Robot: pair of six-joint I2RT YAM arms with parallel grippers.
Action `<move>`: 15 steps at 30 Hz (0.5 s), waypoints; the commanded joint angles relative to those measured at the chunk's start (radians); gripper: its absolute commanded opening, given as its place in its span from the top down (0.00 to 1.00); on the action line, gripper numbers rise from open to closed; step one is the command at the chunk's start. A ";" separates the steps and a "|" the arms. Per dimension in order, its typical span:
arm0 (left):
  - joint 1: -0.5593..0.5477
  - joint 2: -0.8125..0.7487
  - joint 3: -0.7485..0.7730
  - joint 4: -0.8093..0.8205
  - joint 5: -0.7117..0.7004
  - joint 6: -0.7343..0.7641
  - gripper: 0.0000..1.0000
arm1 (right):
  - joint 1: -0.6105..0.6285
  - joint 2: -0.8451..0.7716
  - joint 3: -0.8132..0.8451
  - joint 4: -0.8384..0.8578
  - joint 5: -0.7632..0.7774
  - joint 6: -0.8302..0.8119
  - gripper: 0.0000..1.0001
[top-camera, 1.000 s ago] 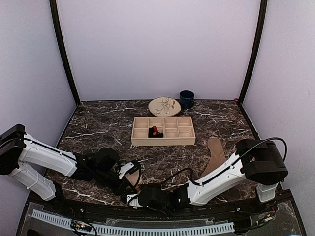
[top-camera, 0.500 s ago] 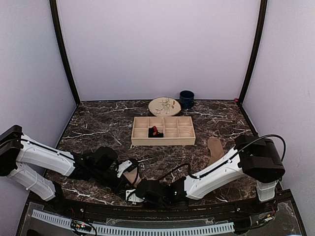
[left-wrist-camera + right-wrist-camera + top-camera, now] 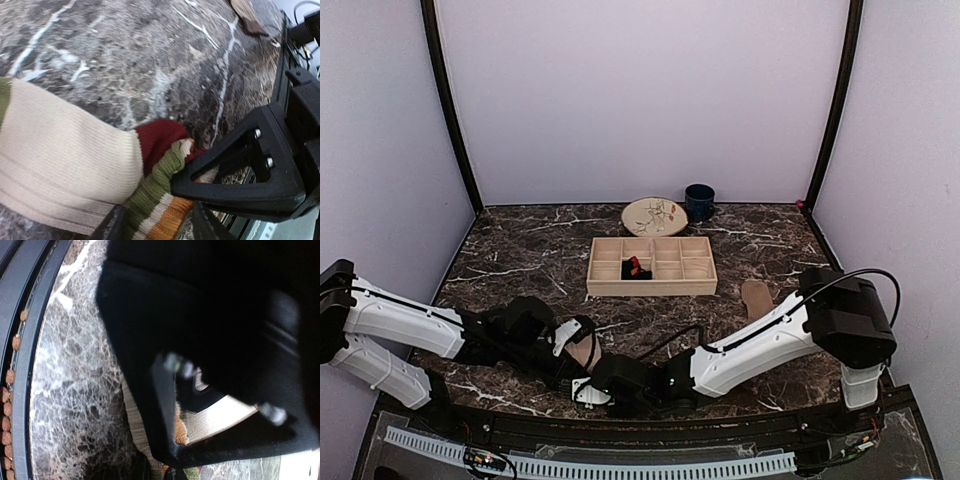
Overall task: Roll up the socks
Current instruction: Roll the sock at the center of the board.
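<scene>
We see the striped sock at the table's near edge, btw both arms. The right gripper looks pinched on its rolled end; the left gripper is slack, fingers apart round the fold. Risk, imo: w/ one pinch only, the roll may spring open or slip off the edge. Dark marble table, prob. slick; wooden tray, plate, mug at back; lilac walls.
</scene>
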 commanded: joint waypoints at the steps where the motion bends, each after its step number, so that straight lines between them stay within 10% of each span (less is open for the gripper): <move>1: -0.012 -0.082 -0.013 -0.001 -0.065 -0.035 0.48 | -0.048 0.082 -0.014 -0.199 -0.064 0.063 1.00; 15: -0.012 -0.401 -0.124 -0.003 -0.408 -0.128 0.39 | -0.098 0.103 0.082 -0.303 -0.207 0.142 1.00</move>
